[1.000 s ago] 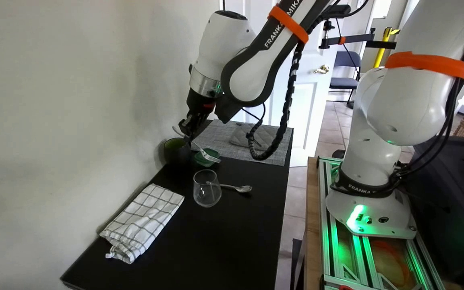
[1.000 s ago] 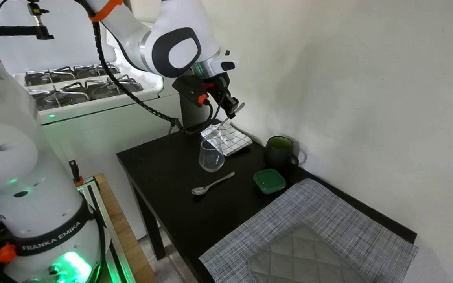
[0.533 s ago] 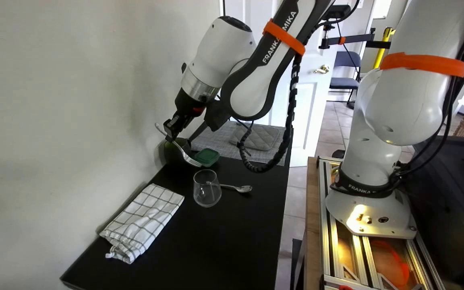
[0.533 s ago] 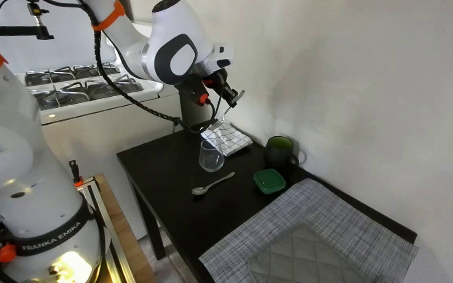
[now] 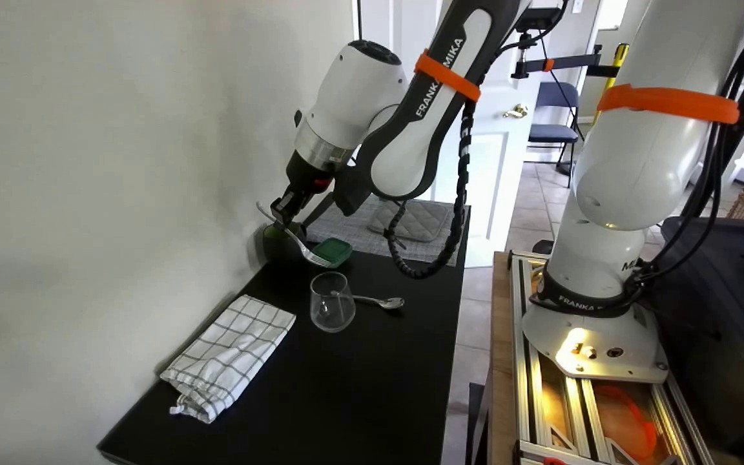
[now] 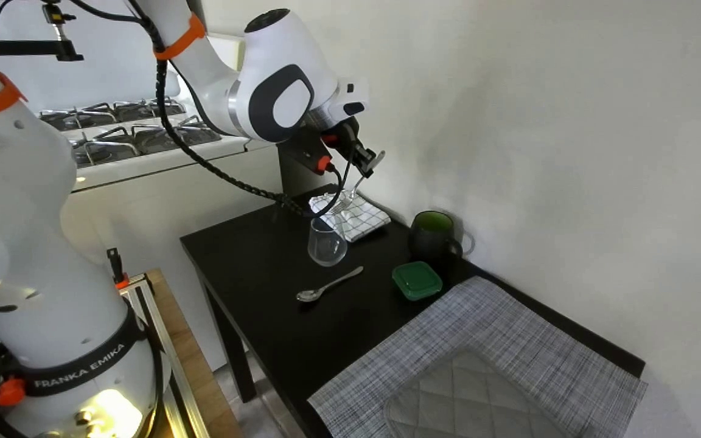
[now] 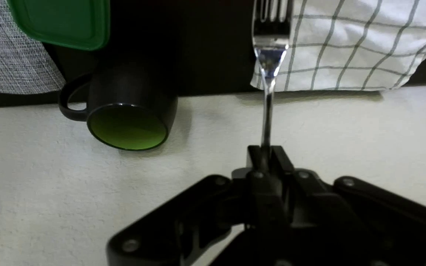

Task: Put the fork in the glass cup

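- Wrist view, nearest part: the gripper (image 7: 267, 155) is clenched on the handle of the fork (image 7: 269, 77), pressing it from both sides.
- A little farther, the silver head and the tines are free. I suppose the handle is held so that the tines can go in first.
- In both exterior views the fork hangs tilted above the table (image 5: 359, 387), its handle end toward the wall (image 7: 87, 207). Such a slant may need to become steeper for a clean entry.
- Beyond, at left, the dark mug (image 7: 131, 92) stands close to the wall; at right lies the checked cloth (image 7: 346, 48). This placing seems to leave room for the work.
- Far left, the green container (image 7: 61, 22) is near the mug; probably it has no role.
- Farthest, out of the wrist view: in both exterior views the glass cup (image 5: 332, 313) stands upright on the table, between the cloth and the spoon (image 6: 333, 283), apart from both. The fork is not yet in it. Upright, it can receive the tines, but a side push could perhaps tip it.
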